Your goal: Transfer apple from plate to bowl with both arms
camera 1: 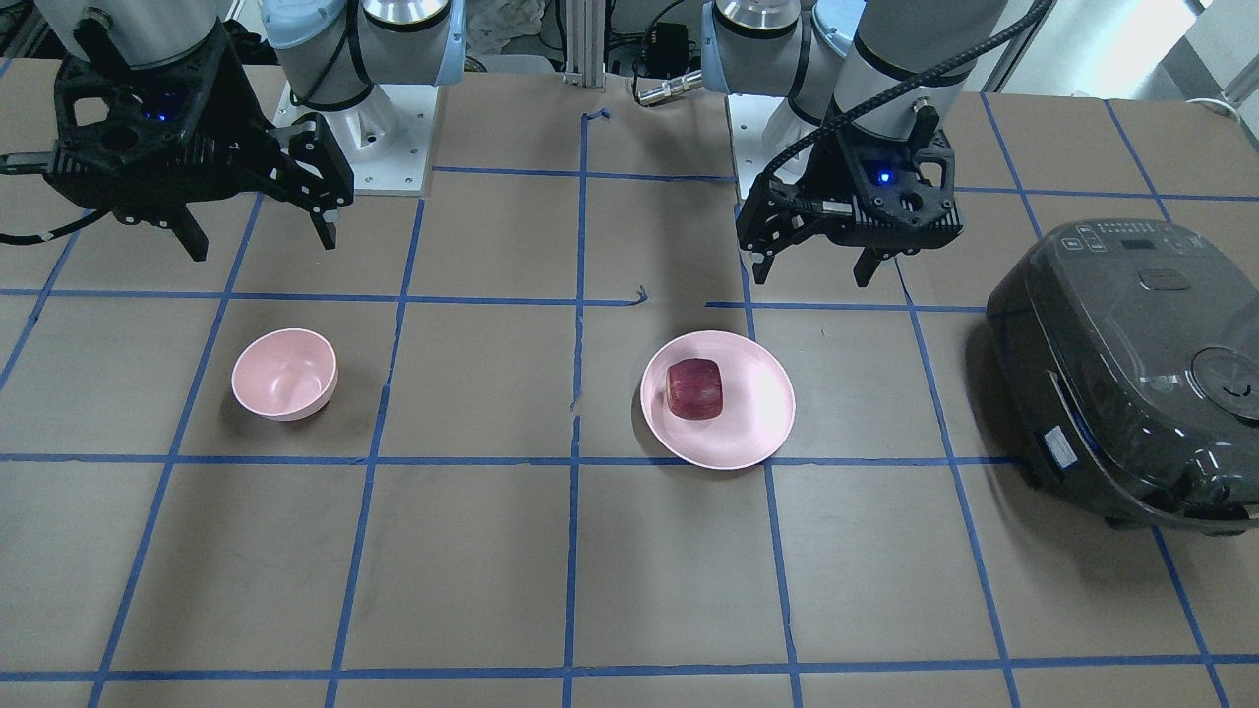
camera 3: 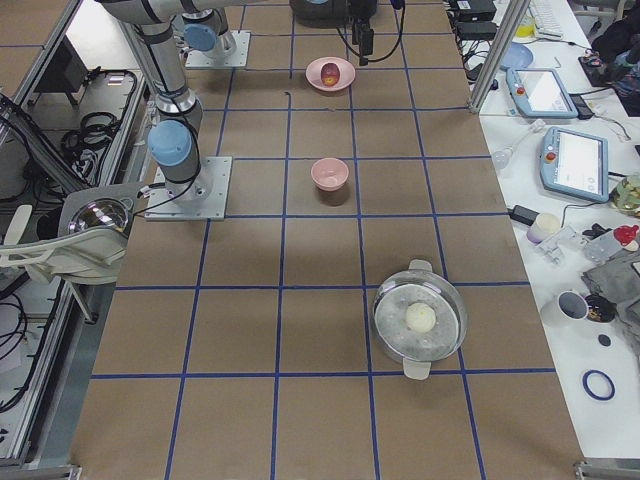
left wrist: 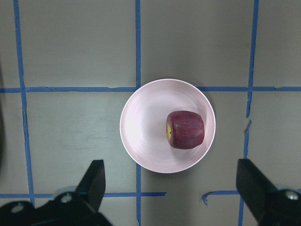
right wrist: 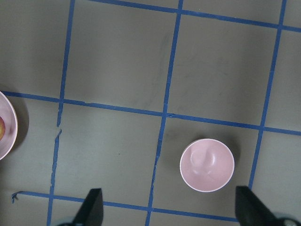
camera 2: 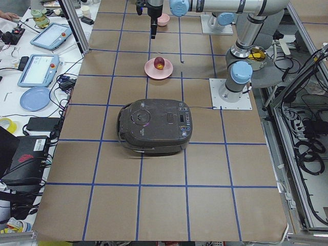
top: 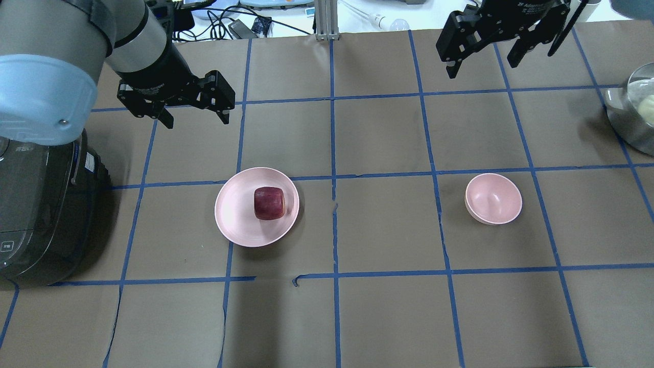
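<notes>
The dark red apple [top: 269, 203] lies on the pale pink plate [top: 235, 225], left of the table's middle in the overhead view; both also show in the front view, apple [camera 1: 694, 388] on plate [camera 1: 757, 413], and in the left wrist view, apple [left wrist: 186, 130] on plate [left wrist: 141, 127]. The small pink bowl [top: 493, 198] stands empty to the right, also in the right wrist view [right wrist: 207, 165]. My left gripper [top: 196, 117] hangs open and empty above the table beyond the plate. My right gripper [top: 483, 64] hangs open and empty high beyond the bowl.
A dark rice cooker [top: 36, 214] sits at the table's left end, near the left arm. A steel pot [top: 633, 115] with a pale round item stands at the right end. Blue tape lines grid the brown table [top: 383, 306].
</notes>
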{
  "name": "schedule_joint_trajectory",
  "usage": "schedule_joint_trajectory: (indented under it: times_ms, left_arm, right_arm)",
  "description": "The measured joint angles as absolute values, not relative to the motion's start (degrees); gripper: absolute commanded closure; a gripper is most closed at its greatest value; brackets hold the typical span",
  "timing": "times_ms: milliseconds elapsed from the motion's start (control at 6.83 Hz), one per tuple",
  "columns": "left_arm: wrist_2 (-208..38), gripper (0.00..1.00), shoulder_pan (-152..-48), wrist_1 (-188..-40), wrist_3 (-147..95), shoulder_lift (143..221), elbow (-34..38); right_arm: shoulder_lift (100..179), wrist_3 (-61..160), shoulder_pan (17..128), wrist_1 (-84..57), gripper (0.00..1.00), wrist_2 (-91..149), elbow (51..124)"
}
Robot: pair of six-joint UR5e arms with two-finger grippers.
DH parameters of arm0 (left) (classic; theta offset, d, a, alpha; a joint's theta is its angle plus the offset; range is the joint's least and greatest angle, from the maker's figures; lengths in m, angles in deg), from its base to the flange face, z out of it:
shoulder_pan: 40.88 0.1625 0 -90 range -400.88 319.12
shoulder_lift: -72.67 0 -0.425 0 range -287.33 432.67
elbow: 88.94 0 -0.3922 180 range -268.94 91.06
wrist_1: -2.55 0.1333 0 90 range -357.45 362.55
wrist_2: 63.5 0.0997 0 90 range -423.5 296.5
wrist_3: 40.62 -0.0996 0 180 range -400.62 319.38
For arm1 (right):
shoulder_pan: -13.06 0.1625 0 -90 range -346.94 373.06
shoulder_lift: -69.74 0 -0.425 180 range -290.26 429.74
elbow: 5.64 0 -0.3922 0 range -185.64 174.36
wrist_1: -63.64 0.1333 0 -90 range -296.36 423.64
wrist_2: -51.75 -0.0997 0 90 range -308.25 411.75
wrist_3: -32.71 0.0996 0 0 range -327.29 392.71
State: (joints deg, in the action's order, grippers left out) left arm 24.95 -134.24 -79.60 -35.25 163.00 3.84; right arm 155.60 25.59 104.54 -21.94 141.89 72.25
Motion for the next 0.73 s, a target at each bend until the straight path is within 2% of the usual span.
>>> schedule_joint_trajectory:
  times_ms: [293,732]
  left_arm:
    - [24.9,0.00,-134.4,-77.0,-34.0,165.1,6.3]
    - [21.5,0.00,-137.6,-65.1,-28.9,171.6,14.2]
  right_arm:
    - [155.6,25.6,104.5,-21.8,0.00,142.0,72.3]
    - [155.6,25.6,104.5,-21.8,0.00,142.0,72.3]
